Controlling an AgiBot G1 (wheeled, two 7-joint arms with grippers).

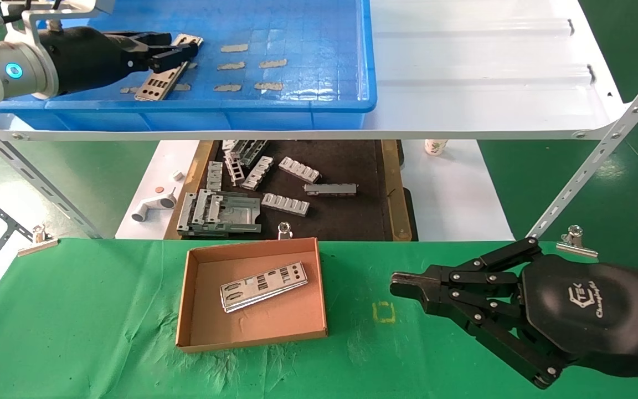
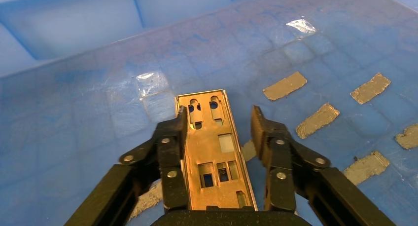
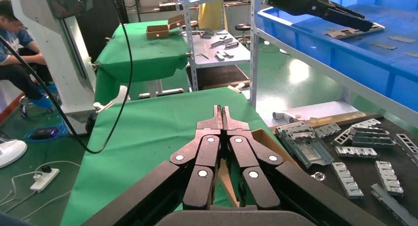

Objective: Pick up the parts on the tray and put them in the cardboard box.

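Right gripper: the right gripper (image 1: 399, 288) hovered low over the green cloth (image 1: 75, 332) at the near right, its tip pointing toward the cardboard box (image 1: 200, 335) – fingers pressed together and holding nothing, as the right wrist view (image 3: 222, 112) showed plainly.
Cardboard box: it sat open on the green cloth, left of the right gripper and apart from it.
Parts in the box: flat silver strips (image 1: 263, 285) lay stacked at a slant on the box floor; how many were in the stack could not be told.
Black tray: beyond the cloth, on a lower level, a black-floored tray (image 1: 352, 221) held a scatter of grey ribbed blocks (image 1: 286, 204).
Shelf: a white shelf (image 1: 490, 83) stood above and behind the black tray, carrying the blue tray (image 1: 319, 113).
Blue tray: its grid floor bore several worn tape patches (image 1: 269, 86), well clear of the box below.
Part in the tray: one silver strip (image 2: 217, 147) lay on the blue floor at the tray's left side, seen also from the head view (image 1: 155, 87).
Left gripper: the left gripper (image 1: 178, 55) reached into the blue tray from the left – its fingers (image 2: 170, 157) spread apart, one on each long side of the strip; one finger sat just at the strip's edge while the other stood a little off it, so the strip was straddled but not clamped.
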